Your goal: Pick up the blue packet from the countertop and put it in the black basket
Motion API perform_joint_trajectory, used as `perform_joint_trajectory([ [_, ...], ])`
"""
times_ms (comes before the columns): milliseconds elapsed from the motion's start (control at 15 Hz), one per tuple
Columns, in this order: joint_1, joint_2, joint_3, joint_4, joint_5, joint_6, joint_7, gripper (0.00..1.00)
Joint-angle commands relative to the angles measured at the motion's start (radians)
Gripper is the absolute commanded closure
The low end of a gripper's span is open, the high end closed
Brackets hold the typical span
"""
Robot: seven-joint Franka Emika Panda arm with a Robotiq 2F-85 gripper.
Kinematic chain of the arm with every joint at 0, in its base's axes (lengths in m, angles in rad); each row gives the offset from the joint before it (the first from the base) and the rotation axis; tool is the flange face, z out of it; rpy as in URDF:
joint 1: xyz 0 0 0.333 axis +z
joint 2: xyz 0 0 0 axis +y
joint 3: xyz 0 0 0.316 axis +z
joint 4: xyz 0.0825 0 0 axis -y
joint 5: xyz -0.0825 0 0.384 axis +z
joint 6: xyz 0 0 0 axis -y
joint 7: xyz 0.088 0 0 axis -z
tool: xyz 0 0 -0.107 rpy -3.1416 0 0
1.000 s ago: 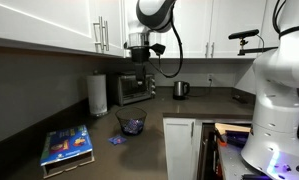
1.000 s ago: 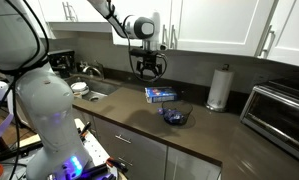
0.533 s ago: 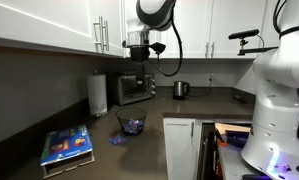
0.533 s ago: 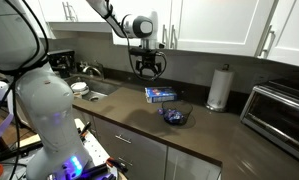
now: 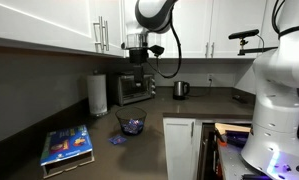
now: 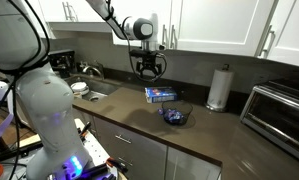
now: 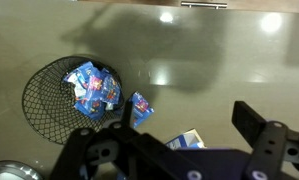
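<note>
One loose blue packet (image 7: 139,108) sits mid-frame, just right of the black basket (image 7: 34,95).
Looks light, floppy and slick, so pinch across its narrow width; the gripper (image 7: 187,125) has its fingers spread wide, empty.

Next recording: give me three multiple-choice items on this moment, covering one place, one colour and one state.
1. The loose blue packet lies:
A. on the floor
B. on the countertop, just beside the black basket
C. on a cabinet shelf

2. The wire mesh of the basket is:
A. black
B. white
C. red

3. The claw is:
A. shut on a packet
B. open and empty, high above the countertop
C. down inside the basket

Answers:
1. B, since the wrist view shows the packet flat on the countertop outside the basket's rim.
2. A, since the mesh is dark in every view.
3. B, since its fingers stand apart with nothing between them.
</note>
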Motion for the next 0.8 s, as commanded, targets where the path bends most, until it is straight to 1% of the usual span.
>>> perform_joint_trajectory([
  [0,-0.019,0.06,0.013,0.004,-0.004,0.095,0.024,0.0],
  [333,-0.027,0.178,0.013,0.008,-0.01,0.237,0.049,0.0],
  [467,-0.028,0.24,0.017,0.024,-0.01,0.261,0.058,0.0],
  [733,-0.02,0.37,0.02,0.087,-0.05,0.32,0.112,0.0],
])
